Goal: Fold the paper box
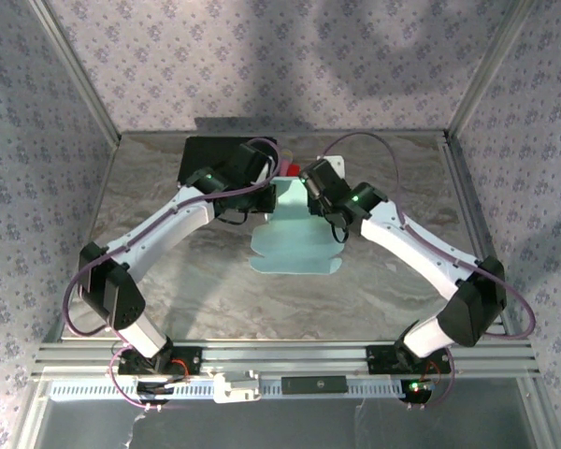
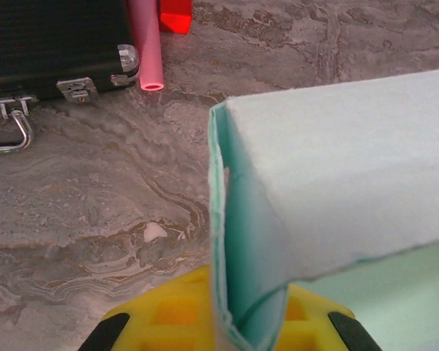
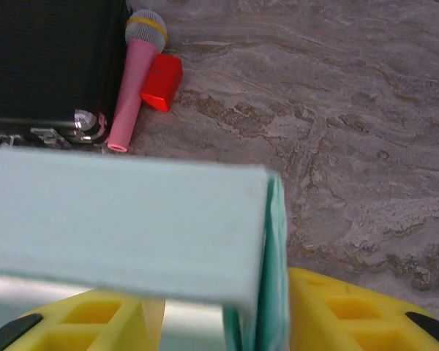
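Just in front of one black case we see one paper box, pale blue and partly folded, held up over the marble table. By the case's right edge lie one pink microphone and one red block, side by side. Of the two grippers at the box, the left gripper is clamped on an upright card wall. The right gripper has its jaws parted around another wall, perhaps brushing it on one side.

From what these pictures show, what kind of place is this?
Probably a robot test cell. A left arm and a right arm are bolted to a metal rail. The marble-patterned table is framed by aluminium posts, with patterned backdrop walls around it.
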Controlling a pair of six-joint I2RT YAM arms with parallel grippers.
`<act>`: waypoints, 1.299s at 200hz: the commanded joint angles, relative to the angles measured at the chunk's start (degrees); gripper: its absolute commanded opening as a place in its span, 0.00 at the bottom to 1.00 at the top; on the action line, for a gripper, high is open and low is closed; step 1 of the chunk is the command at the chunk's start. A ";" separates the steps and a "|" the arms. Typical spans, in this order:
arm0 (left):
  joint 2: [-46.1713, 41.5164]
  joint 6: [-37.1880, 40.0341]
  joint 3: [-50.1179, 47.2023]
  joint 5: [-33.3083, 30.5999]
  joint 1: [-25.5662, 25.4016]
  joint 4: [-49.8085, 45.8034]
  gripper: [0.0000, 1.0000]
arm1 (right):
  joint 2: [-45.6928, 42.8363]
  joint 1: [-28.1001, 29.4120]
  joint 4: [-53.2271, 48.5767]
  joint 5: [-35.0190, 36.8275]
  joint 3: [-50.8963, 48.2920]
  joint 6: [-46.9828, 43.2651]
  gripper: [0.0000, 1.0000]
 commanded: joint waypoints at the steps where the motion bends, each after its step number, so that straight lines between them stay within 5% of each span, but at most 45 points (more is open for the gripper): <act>1: 0.35 0.90 2.56 0.47 -0.39 -1.54 0.00 | -1.10 -1.15 0.49 -1.13 2.69 -0.79 0.47; 111: 0.66 0.98 3.03 0.40 -0.56 -1.81 0.00 | -2.44 -2.48 -1.69 0.60 2.72 -0.19 0.24; 160: 0.55 1.08 3.40 0.30 -1.12 -1.99 0.00 | -0.22 -1.71 -4.85 8.00 4.29 -0.34 0.00; 211: 0.70 0.98 3.62 0.21 -1.31 -1.66 0.00 | 1.41 1.14 -6.99 13.14 5.36 3.18 0.00; 260: -0.64 1.59 2.48 1.47 -1.26 0.53 0.00 | -0.05 1.02 -5.86 8.13 4.21 3.54 0.00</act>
